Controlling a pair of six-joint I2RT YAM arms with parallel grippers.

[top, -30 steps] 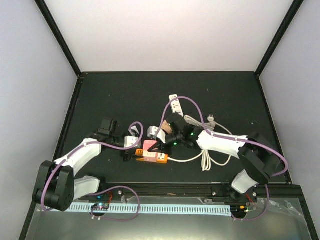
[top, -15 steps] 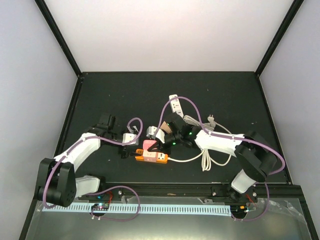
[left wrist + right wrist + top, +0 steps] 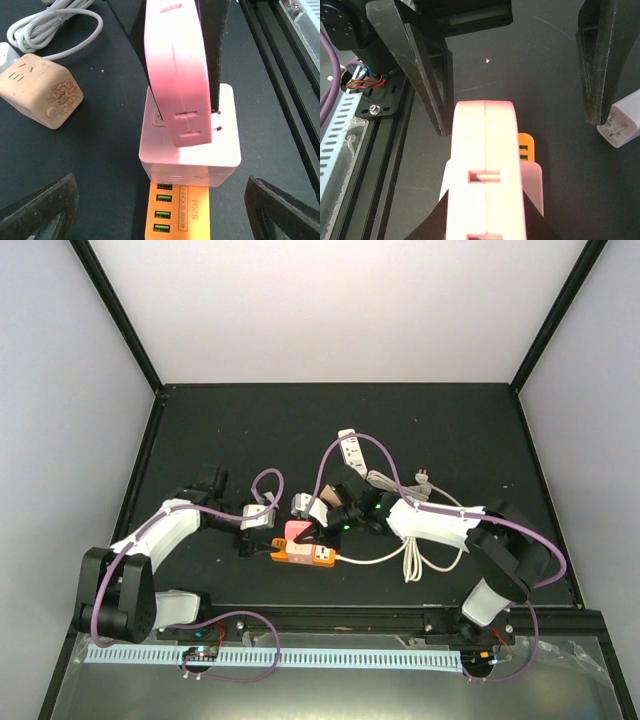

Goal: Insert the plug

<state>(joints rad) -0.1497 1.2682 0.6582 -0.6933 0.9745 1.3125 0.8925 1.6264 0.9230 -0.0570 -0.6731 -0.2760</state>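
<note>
Fingers (image 3: 485, 165) of the right arm are black and hold a pink plug between them. Its tip bears down on the top face of the pale cube plug (image 3: 190, 150). That plug sits on the middle of the orange power strip (image 3: 177, 215), with both ends showing, and how deep it is seated cannot be told. The left fingers (image 3: 42, 207) are black and spread wide. One stands on each side of the orange power strip and the plug, and neither touches them. In the right wrist view they rise on both sides of the pink plug.

Counted around the orange power strip:
- **Cube plugs:** there are two. One is the pale plug on the strip. The other is a beige cube (image 3: 40, 92) lying on the tabletop (image 3: 450, 430) just beyond the strip, away from the arm bases.
- **Two-pronged block:** one small white block (image 3: 622, 125) lies beside the beige cube, close to one left finger.
- **Power strips:** there are two, the orange one and a white one (image 3: 348, 445) lying well beyond it toward the back wall.
- **Cable:** one coil of white cable (image 3: 415, 550) lies on the right arm's side of the orange strip, with a small plug (image 3: 425, 478) at its far end.

The orange strip shows a row of green ports on the end facing the left wrist.
</note>
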